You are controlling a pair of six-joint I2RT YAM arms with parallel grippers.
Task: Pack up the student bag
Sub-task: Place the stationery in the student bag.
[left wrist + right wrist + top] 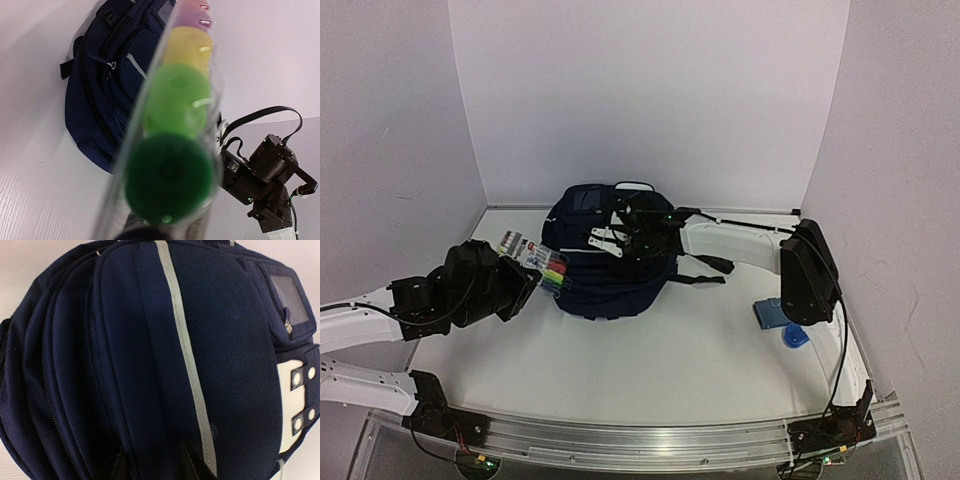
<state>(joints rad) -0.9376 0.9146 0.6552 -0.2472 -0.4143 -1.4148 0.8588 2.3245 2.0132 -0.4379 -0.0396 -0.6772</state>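
Observation:
The student bag (610, 270), navy with thin white stripes, lies in the middle of the table. My left gripper (525, 277) is shut on a clear pack of coloured markers (538, 260) and holds it at the bag's left edge. In the left wrist view the pack (172, 140) fills the middle, green caps nearest, with the bag (100, 85) behind it. My right gripper (635, 240) is on top of the bag. In the right wrist view its fingers (120, 466) are apart over the bag (150, 365) beside a white stripe.
A small blue pouch (772, 312) and a blue object (796, 337) lie at the right, beside the right arm. The bag's dark strap (705, 263) trails to the right. White walls close in the back and sides.

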